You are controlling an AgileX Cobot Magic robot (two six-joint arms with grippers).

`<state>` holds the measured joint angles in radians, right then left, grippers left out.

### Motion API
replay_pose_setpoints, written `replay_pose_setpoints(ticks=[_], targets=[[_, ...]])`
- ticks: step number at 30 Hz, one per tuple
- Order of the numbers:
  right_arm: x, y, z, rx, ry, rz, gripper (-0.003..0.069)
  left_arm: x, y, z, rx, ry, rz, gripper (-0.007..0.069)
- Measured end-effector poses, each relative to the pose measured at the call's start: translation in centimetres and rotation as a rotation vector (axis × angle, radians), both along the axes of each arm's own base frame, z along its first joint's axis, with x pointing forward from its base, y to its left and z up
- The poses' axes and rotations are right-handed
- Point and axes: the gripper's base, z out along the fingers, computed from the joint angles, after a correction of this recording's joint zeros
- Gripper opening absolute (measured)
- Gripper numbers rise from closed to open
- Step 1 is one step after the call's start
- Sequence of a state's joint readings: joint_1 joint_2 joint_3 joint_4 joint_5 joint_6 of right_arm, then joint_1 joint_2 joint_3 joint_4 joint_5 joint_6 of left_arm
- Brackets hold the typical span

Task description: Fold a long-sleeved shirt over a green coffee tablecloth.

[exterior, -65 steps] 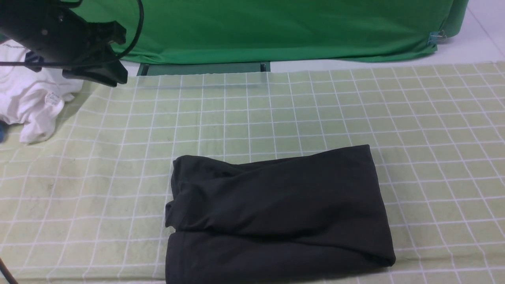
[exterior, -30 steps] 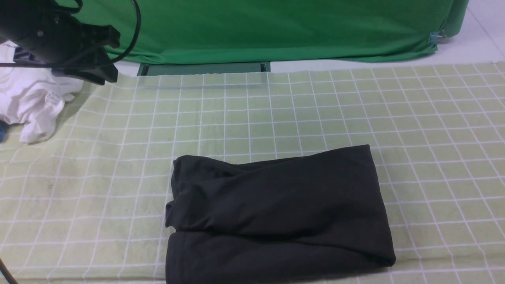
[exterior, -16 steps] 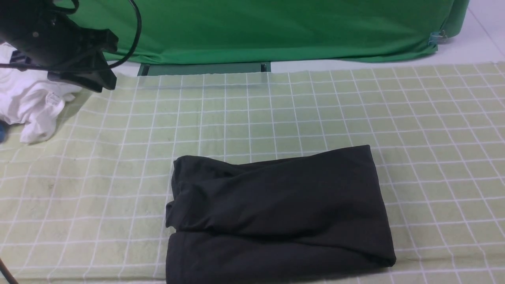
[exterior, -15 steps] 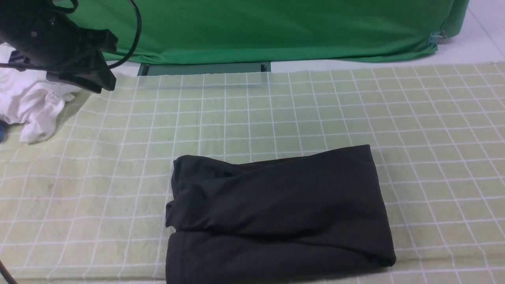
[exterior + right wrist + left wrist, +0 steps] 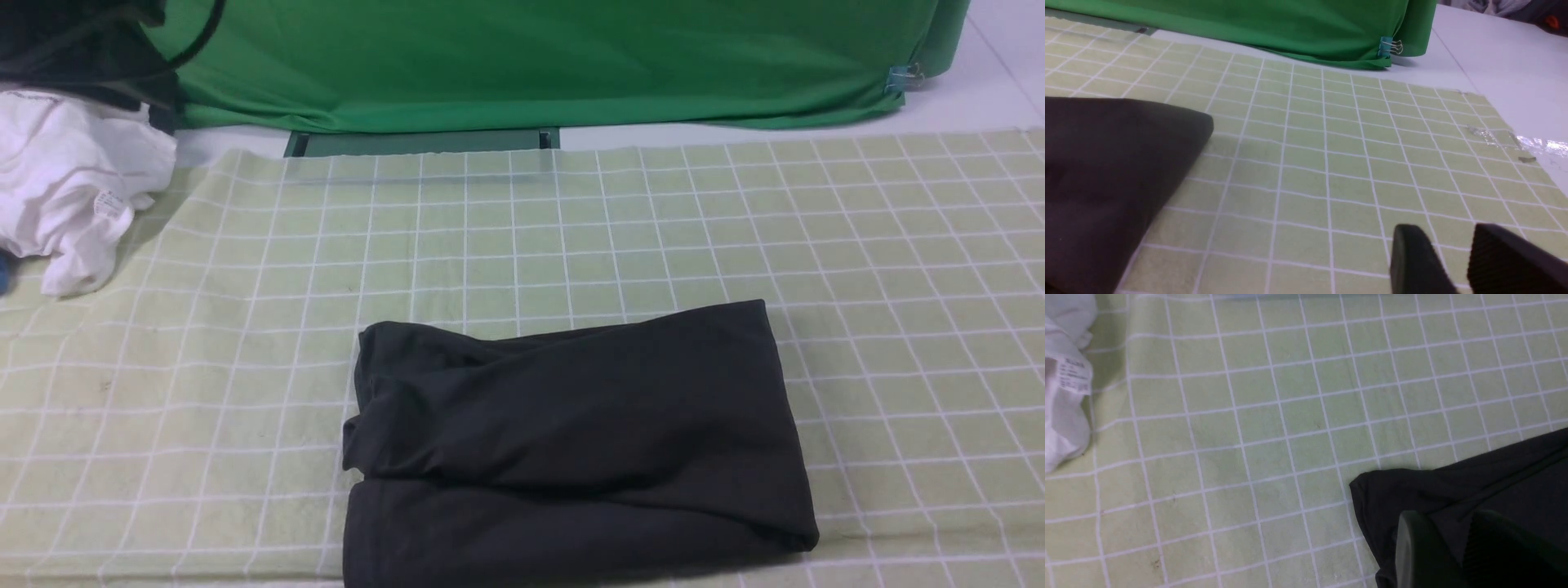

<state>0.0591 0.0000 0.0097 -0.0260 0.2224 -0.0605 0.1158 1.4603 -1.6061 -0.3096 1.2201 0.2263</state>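
Front view: folded shirt (image 5: 571, 449) lies on the tablecloth (image 5: 571, 229), near edge. Left wrist view: left gripper (image 5: 1457, 543) up away from the shirt, jaws parted, empty. Right wrist view: right gripper (image 5: 1457, 253) beside it, parted, empty.

I see the green coffee tablecloth (image 5: 571, 237) spread flat across a white table (image 5: 963, 98). The folded long-sleeved shirt (image 5: 571, 449) lies at lower centre; a crumpled white garment (image 5: 65, 196) sits upper left.
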Motion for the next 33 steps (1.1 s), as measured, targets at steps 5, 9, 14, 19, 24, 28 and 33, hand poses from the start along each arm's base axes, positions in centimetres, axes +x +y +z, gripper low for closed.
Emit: replay_pose_setpoints(ticks=[5, 9, 14, 19, 24, 28, 33], targets=[[0.0, 0.0, 0.0, 0.0, 0.0, 0.0, 0.0232, -2.8, 0.0, 2.5, 0.049, -0.087, 0.01, 0.0172], [0.0, 0.0, 0.0, 0.0, 0.0, 0.0, 0.0237, -5.6, -0.3, 4.6, 0.05, -0.168, 0.02, 0.0172], [0.0, 0.0, 0.0, 0.0, 0.0, 0.0, 0.0237, -8.6, -0.8, 5.5, 0.043, -0.217, 0.021, 0.0172], [0.0, 0.0, 0.0, 0.0, 0.0, 0.0, 0.0237, -12.5, -1.2, 5.0, 0.042, -0.243, 0.02, 0.0172], [0.0, 0.0, 0.0, 0.0, 0.0, 0.0, 0.0237, -16.1, -1.7, 3.5, 0.043, -0.252, 0.02, 0.0172], [0.0, 0.0, 0.0, 0.0, 0.0, 0.0, 0.0237, -19.9, -2.1, 1.5, 0.041, -0.272, 0.018, 0.0172], [0.0, 0.0, 0.0, 0.0, 0.0, 0.0, 0.0237, -25.2, -3.2, -2.1, 0.006, -0.347, -0.002, 0.0172]])
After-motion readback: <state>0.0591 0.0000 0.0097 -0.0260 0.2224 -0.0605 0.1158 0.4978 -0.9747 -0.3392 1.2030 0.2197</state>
